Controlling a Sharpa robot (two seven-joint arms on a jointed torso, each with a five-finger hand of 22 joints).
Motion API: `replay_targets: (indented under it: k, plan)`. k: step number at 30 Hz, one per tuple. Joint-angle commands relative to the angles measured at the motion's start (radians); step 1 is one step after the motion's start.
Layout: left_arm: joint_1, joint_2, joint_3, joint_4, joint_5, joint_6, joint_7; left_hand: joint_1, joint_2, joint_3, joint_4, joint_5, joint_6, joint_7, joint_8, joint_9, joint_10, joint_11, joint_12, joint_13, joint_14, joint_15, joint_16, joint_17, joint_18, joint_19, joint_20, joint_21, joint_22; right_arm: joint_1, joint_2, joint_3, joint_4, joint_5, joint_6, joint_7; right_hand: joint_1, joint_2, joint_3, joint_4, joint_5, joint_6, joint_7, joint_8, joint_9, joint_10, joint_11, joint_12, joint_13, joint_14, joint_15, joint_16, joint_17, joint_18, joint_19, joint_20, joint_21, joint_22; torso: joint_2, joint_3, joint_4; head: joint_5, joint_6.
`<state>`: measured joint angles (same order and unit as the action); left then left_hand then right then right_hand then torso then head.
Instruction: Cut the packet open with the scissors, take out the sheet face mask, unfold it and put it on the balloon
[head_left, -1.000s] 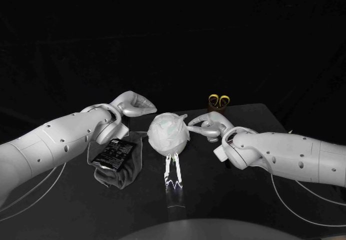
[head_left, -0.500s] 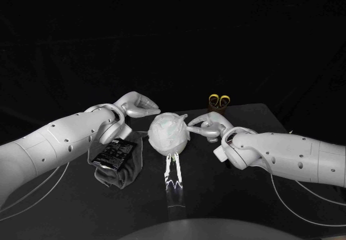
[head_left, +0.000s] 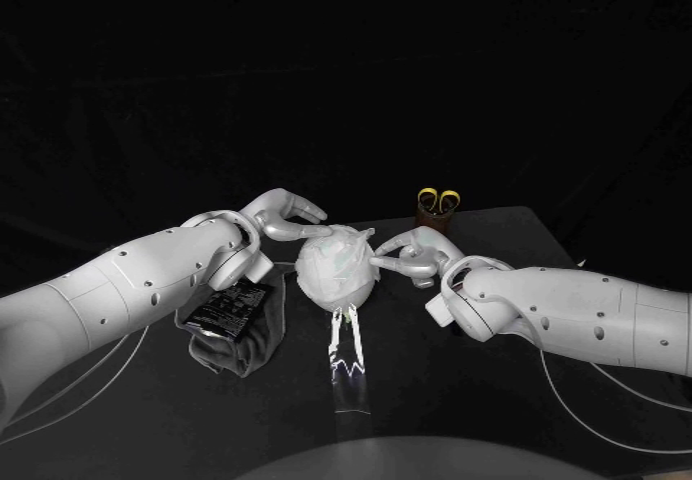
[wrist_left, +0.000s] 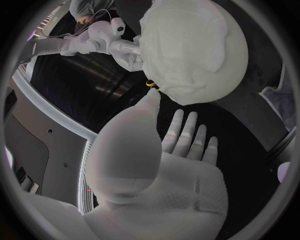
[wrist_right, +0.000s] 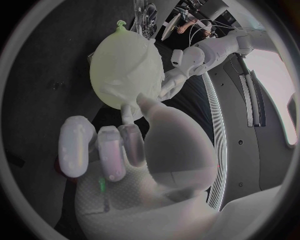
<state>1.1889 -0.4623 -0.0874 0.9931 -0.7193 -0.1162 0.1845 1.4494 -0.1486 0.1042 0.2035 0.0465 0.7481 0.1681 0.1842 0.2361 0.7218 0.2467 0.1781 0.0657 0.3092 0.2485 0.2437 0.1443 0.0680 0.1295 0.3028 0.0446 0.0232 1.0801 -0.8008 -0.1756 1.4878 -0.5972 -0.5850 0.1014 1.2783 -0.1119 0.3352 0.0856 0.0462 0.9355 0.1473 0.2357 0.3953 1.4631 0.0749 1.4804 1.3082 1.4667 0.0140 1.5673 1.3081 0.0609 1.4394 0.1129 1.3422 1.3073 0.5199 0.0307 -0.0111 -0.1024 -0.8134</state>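
The mask is lying draped over the balloon, which is sitting on a clear stand at mid-table. I'm seeing the right hand touching its right side with its fingertips. Whether they're pinching the mask I cannot tell. The left hand is hovering just beside the upper left, fingers spread, holding nothing. The packet is lying on a dark cloth nearby, and the scissors are standing behind.
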Motion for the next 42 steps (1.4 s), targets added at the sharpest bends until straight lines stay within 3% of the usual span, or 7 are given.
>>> replay_targets:
  k: [1, 9, 13, 18, 20, 28, 42]
  plan:
    - [-0.001, 0.012, 0.000, -0.007, -0.012, 0.028, -0.012, 0.025, 0.010, -0.032, 0.016, 0.002, 0.000, 0.008, -0.004, 0.000, 0.005, -0.011, -0.007, -0.001, 0.001, -0.001, -0.012, -0.007, -0.013, -0.006, -0.003, -0.005, 0.000, -0.004, 0.004, 0.000, 0.000, -0.023, 0.018, -0.010, 0.011, -0.004, -0.005, -0.001, 0.003, 0.011, -0.001, 0.005, -0.001, 0.049, -0.008, 0.003, 0.197, 0.104, -0.010, 0.003, 0.263, -0.008, 0.006, 0.000, 0.005, 0.195, 0.001, -0.0003, -0.0006, 0.000, -0.001]
    - [-0.003, 0.027, -0.002, -0.016, -0.018, 0.035, -0.023, 0.053, 0.027, -0.062, 0.036, 0.001, 0.023, 0.027, 0.004, 0.006, 0.027, -0.019, -0.008, 0.000, 0.032, -0.010, -0.013, -0.007, -0.013, 0.001, -0.003, -0.003, 0.001, -0.007, 0.009, 0.000, -0.004, -0.035, 0.001, -0.023, 0.033, 0.006, 0.000, -0.010, 0.003, 0.042, -0.014, 0.015, 0.000, 0.060, -0.019, 0.018, 0.208, 0.104, -0.019, 0.003, 0.263, -0.010, 0.012, -0.007, 0.015, 0.197, 0.001, -0.0007, -0.0003, 0.000, -0.004]
    - [-0.004, 0.029, -0.003, -0.019, -0.024, 0.038, -0.030, 0.070, 0.035, -0.070, 0.043, 0.001, 0.033, 0.036, 0.009, 0.007, 0.041, -0.022, -0.010, 0.000, 0.046, -0.015, -0.016, -0.008, -0.013, 0.008, -0.003, -0.001, 0.002, -0.008, 0.010, 0.000, -0.004, -0.043, -0.016, -0.030, 0.065, 0.023, 0.016, -0.027, 0.002, 0.081, -0.032, 0.034, 0.006, 0.073, -0.035, 0.036, 0.221, 0.104, -0.032, 0.003, 0.263, -0.014, 0.022, -0.017, 0.033, 0.202, 0.000, 0.0000, -0.0004, 0.000, -0.005]
    - [-0.004, 0.030, -0.003, -0.021, -0.031, 0.041, -0.036, 0.086, 0.045, -0.078, 0.050, 0.001, 0.045, 0.051, 0.015, 0.009, 0.058, -0.032, -0.012, 0.000, 0.066, -0.020, -0.017, -0.008, -0.013, 0.016, -0.003, 0.002, 0.004, -0.009, 0.011, 0.000, -0.003, -0.047, -0.049, -0.033, 0.112, 0.051, 0.049, -0.061, 0.002, 0.142, -0.070, 0.075, 0.023, 0.096, -0.068, 0.070, 0.247, 0.104, -0.060, 0.003, 0.263, -0.021, 0.042, -0.040, 0.065, 0.212, 0.000, 0.0002, -0.0007, -0.001, -0.006]
    - [-0.004, 0.030, -0.003, -0.022, -0.033, 0.041, -0.038, 0.088, 0.047, -0.080, 0.051, 0.001, 0.048, 0.051, 0.017, 0.010, 0.062, -0.033, -0.013, 0.000, 0.070, -0.021, -0.017, -0.008, -0.013, 0.019, -0.003, 0.002, 0.004, -0.009, 0.011, 0.000, -0.003, -0.047, -0.066, -0.032, 0.112, 0.053, 0.057, -0.067, 0.002, 0.148, -0.075, 0.086, 0.030, 0.103, -0.074, 0.082, 0.256, 0.104, -0.067, 0.003, 0.263, -0.024, 0.047, -0.049, 0.074, 0.215, 0.000, 0.0003, -0.0006, -0.002, -0.006]
    - [-0.004, 0.029, -0.003, -0.022, -0.035, 0.039, -0.042, 0.095, 0.052, -0.083, 0.053, 0.001, 0.053, 0.055, 0.020, 0.011, 0.069, -0.034, -0.015, -0.001, 0.077, -0.024, -0.019, -0.009, -0.013, 0.022, -0.003, 0.003, 0.005, -0.010, 0.008, 0.000, 0.002, -0.046, -0.094, -0.033, 0.104, 0.052, 0.085, -0.077, 0.002, 0.153, -0.080, 0.110, 0.048, 0.108, -0.080, 0.090, 0.263, 0.104, -0.075, 0.003, 0.263, -0.027, 0.055, -0.060, 0.088, 0.219, 0.000, 0.0003, -0.0006, -0.003, -0.006]
    - [-0.004, 0.029, -0.003, -0.023, -0.035, 0.035, -0.042, 0.097, 0.052, -0.085, 0.054, 0.001, 0.053, 0.057, 0.020, 0.011, 0.072, -0.035, -0.016, -0.001, 0.077, -0.024, -0.021, -0.010, -0.013, 0.024, -0.003, 0.004, 0.005, -0.011, -0.002, 0.000, 0.022, -0.062, -0.086, -0.066, 0.083, 0.045, 0.123, -0.085, 0.002, 0.154, -0.085, 0.137, 0.068, 0.108, -0.085, 0.090, 0.263, 0.104, -0.079, 0.003, 0.263, -0.030, 0.062, -0.065, 0.100, 0.223, 0.000, 0.0002, -0.0010, -0.007, -0.010]
